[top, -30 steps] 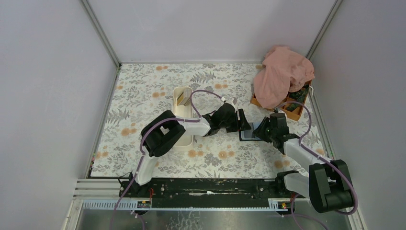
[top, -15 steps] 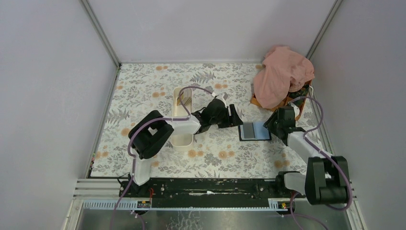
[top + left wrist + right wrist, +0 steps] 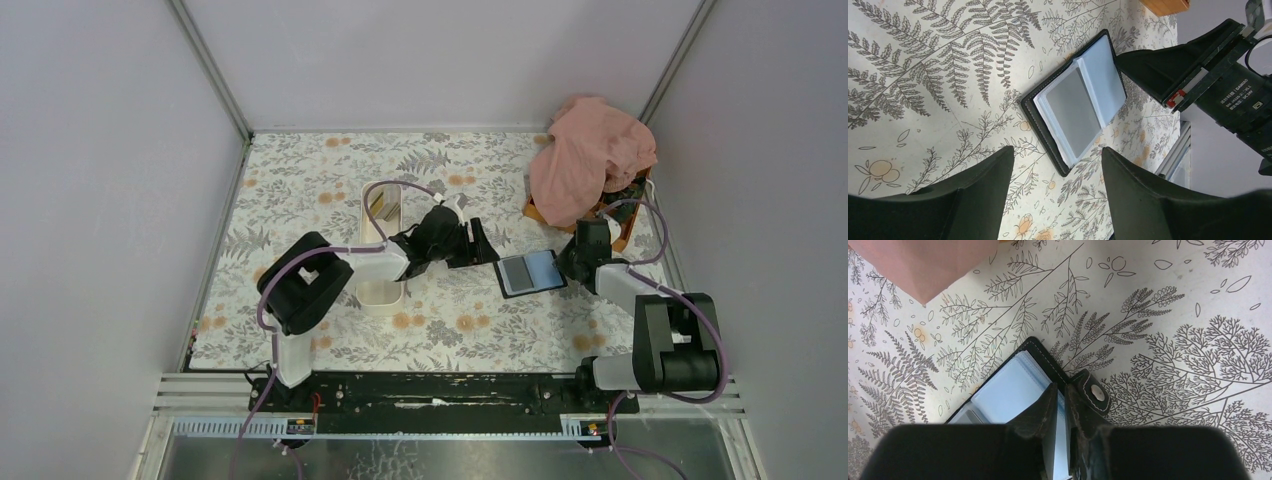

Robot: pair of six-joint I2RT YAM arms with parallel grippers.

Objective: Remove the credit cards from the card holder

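At the left, the white tray (image 3: 381,298) lies on the flowered table (image 3: 300,180), partly under the left arm. Just to its right the left gripper (image 3: 484,245) hovers with its jaws spread wide and nothing between them, pointed at the card holder (image 3: 530,272). The holder lies open, inner face up, right of the table's middle and between the two grippers. Its sleeves (image 3: 1073,107) show grey and pale blue, and whether credit cards sit in them cannot be told. The right gripper (image 3: 1062,390) is pinched nearly closed on the holder's right edge, beside the snap tab (image 3: 1095,393), with a thin bluish layer caught between its fingers. The main risk appears to lie in that narrow hold. It sits at one edge only, so if the left gripper pushes or tugs at a sleeve, the holder may pivot, slide across the table or slip free. If the pinch has caught only a sleeve and not the cover, a pull could bend or tear the plastic. The left jaws, coming in wide, could also nip a sleeve instead of a card. A swing to the right could carry the holder against the orange box (image 3: 612,232) under the pink cloth (image 3: 590,160), which stands near the right gripper.
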